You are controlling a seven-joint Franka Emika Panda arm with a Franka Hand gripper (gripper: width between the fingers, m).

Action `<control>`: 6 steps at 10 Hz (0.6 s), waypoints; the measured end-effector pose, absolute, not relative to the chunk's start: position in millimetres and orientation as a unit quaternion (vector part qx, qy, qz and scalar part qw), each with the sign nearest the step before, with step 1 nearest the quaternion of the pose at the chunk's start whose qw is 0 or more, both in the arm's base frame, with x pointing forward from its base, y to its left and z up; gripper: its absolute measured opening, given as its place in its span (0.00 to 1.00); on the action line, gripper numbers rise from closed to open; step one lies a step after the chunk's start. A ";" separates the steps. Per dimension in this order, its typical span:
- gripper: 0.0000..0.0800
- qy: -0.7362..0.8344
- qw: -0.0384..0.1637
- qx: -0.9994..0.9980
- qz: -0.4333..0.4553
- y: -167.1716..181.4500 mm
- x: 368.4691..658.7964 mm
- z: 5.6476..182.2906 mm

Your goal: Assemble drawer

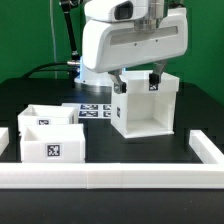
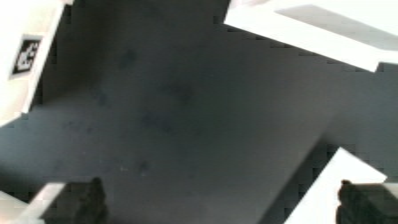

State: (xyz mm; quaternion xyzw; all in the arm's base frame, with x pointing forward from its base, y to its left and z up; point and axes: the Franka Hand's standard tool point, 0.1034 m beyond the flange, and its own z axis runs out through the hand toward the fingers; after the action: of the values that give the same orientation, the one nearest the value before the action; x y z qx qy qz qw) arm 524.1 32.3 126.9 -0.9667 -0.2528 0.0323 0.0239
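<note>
The drawer's large white housing [image 1: 143,122] stands upright at the table's middle, its open side facing the exterior camera. The two smaller open-top trays stand together at the exterior view's left, the front one [image 1: 52,145] showing a tag and the other [image 1: 42,113] just behind it. My gripper [image 1: 137,85] is open and empty, its two dark fingers spread wide at the housing's top edge; I cannot tell whether they touch it. In the wrist view my gripper [image 2: 217,203] shows only dark table between the fingertips [image 2: 71,203], with white part edges [image 2: 320,20] at the borders.
The marker board [image 1: 93,110] lies flat between the trays and the housing. A long white border rail [image 1: 110,178] runs along the table's front and turns back at both ends. A tagged white edge [image 2: 22,55] shows in the wrist view.
</note>
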 end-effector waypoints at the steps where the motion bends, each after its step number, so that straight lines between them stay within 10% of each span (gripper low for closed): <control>1: 0.81 -0.223 0.017 -0.974 0.034 40.3 508.5 133.5; 6: 0.81 -0.199 -0.001 -0.980 0.028 97.0 436.7 139.7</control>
State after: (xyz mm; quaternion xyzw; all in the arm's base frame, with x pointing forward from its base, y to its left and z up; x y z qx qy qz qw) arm 436.7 97.0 139.7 -0.9795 -0.1993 0.0279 -0.0005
